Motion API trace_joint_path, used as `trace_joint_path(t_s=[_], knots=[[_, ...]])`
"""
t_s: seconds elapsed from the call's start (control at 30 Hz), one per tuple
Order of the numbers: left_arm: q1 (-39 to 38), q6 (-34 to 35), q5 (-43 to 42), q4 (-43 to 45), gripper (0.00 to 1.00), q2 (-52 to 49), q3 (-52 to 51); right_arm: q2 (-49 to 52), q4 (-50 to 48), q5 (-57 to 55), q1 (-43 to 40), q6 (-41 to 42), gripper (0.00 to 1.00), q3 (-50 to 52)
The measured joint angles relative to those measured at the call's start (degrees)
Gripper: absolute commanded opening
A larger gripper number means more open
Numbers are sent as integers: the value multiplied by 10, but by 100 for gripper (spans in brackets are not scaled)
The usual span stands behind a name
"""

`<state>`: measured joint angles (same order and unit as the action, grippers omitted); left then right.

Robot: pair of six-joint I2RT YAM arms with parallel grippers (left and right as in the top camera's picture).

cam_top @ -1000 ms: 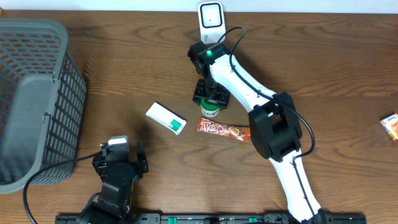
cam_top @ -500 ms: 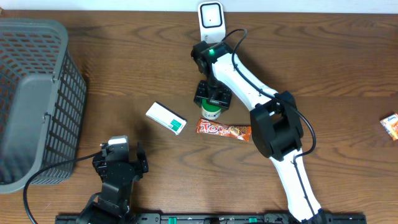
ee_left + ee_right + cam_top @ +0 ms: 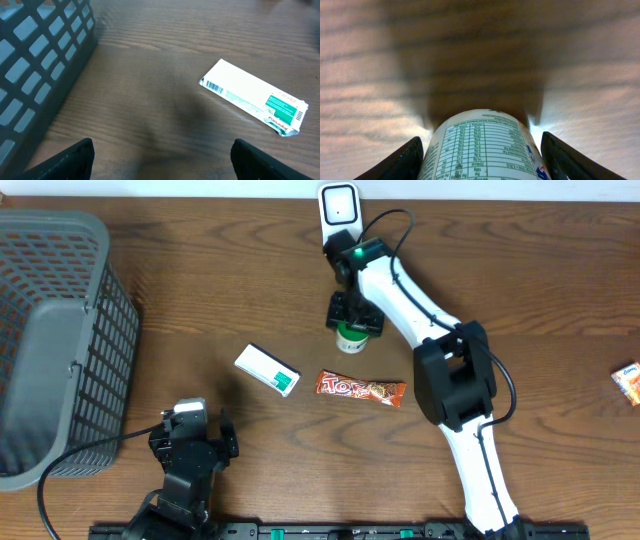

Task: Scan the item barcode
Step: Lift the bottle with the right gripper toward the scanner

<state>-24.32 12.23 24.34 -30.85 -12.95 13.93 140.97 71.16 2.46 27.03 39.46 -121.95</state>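
- Dark brown wood-grain table (image 3: 560, 300) carries all objects; clock directions are read from the table's centre in the overhead view, with 6 o'clock at the robot's edge.
- At 7 o'clock, nearest the robot, the left gripper (image 3: 194, 428) hovers low over bare wood. Its fingers (image 3: 75, 160) are spread wide with nothing between them.
- At 9 o'clock, near the centre, a white box (image 3: 267, 370) with a green end lies flat. The left wrist view shows a barcode at its white end, facing up. The box is clear of the left gripper.
- At 4 o'clock, just beside the centre, an orange candy bar (image 3: 360, 389) lies flat and lengthwise across the table, apart from the box.
- At 9 o'clock, along the table's edge, a grey mesh basket (image 3: 110, 330) stands well apart from the other items.
- At 3 o'clock, at the table's edge, a small orange packet (image 3: 627, 381) lies alone and is partly cut off by the frame.
- At 1 o'clock, the right gripper (image 3: 351, 323) pinches a small bottle (image 3: 350, 340), with one finger on each side of its body. The right wrist view shows the bottle's white label with a printed table filling the gap between the fingers. Whether the bottle rests on the wood cannot be told.
- At 12 o'clock, at the far edge, a white scanner (image 3: 339, 205) stands. The small bottle sits at its 6 o'clock, near it but not touching.
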Motion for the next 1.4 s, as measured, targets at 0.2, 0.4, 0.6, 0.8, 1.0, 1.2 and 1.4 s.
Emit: trace_joint_path(t_s=[0.2, 0.4, 0.6, 0.8, 1.0, 1.2, 1.4], knots=[[0, 0, 0, 0, 88, 0, 0, 15, 17, -38, -12, -48, 76, -33], [0, 0, 0, 0, 88, 0, 0, 17, 48, -48, -12, -59, 82, -52], [0, 0, 0, 0, 87, 0, 0, 18, 69, -50, -8, -54, 85, -52], [0, 0, 0, 0, 87, 0, 0, 18, 56, -52, 9, -52, 87, -52], [0, 0, 0, 0, 88, 0, 0, 18, 47, -56, 14, -45, 88, -52], [0, 0, 0, 0, 88, 0, 0, 19, 47, -59, 15, -38, 89, -52], [0, 0, 0, 0, 88, 0, 0, 19, 46, -59, 15, -37, 89, -52]])
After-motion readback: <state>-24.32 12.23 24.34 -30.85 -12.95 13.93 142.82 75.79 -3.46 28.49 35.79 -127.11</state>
